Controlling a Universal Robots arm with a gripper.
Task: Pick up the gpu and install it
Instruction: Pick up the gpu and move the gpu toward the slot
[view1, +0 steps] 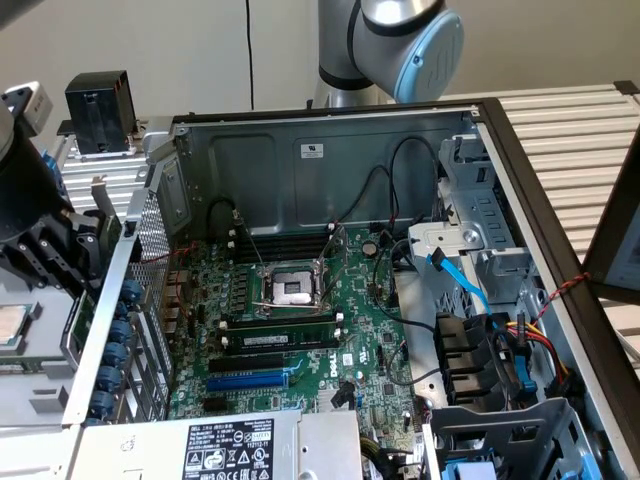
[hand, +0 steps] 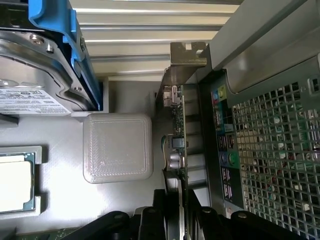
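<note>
Now the tool (hand: 176, 217) is clamped on the one gpu (hand: 179, 125), held edge-on just beside the computer case's perforated rear wall (hand: 270, 150), outside it at nine o'clock, the exterior view's left.

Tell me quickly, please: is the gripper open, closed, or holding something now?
Gripper: closed on the gpu, which stands edge-on between its fingers.
</note>
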